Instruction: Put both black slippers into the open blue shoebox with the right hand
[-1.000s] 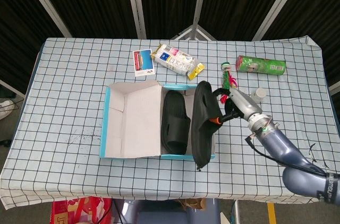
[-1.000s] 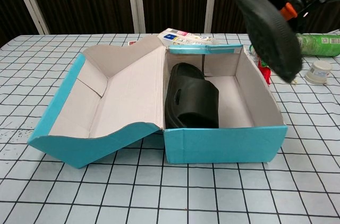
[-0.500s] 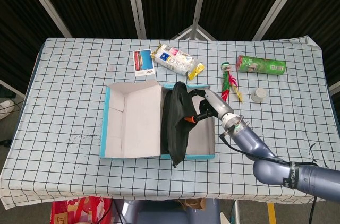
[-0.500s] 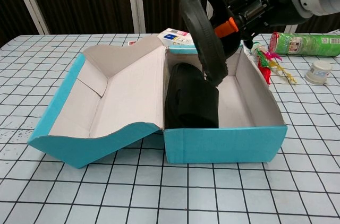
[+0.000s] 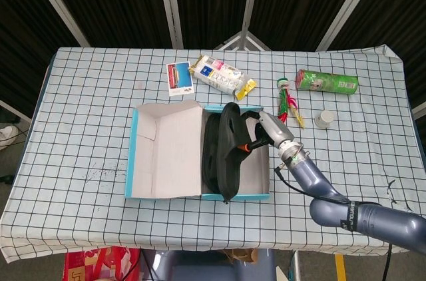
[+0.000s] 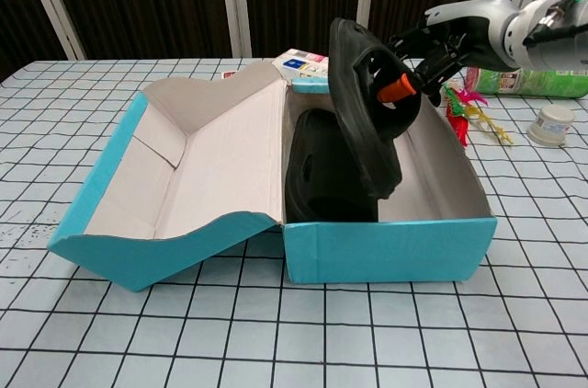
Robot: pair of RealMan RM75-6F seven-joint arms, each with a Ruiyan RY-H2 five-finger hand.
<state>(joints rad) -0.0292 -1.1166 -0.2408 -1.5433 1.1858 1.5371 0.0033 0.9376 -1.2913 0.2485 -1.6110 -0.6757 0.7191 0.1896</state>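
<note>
The open blue shoebox (image 5: 136, 154) (image 6: 386, 245) lies mid-table with its lid folded out to the left. One black slipper (image 5: 213, 151) (image 6: 317, 176) lies flat inside against the lid side. My right hand (image 5: 256, 133) (image 6: 427, 57) grips the second black slipper (image 5: 231, 154) (image 6: 363, 121) by its strap. That slipper stands on edge, tilted, with its lower end above the box, partly over the first slipper. The left hand appears in neither view.
Behind the box lie a snack packet (image 5: 221, 76), a small card (image 5: 178, 75) and a red-green toy (image 5: 287, 102) (image 6: 464, 98). A green can (image 5: 327, 81) (image 6: 533, 80) and a white cap (image 5: 324, 118) (image 6: 554, 124) sit at the right.
My right hand carried the second slipper from right of the box leftward over it, then lowered it so its lower end now dips inside beside the first slipper.
</note>
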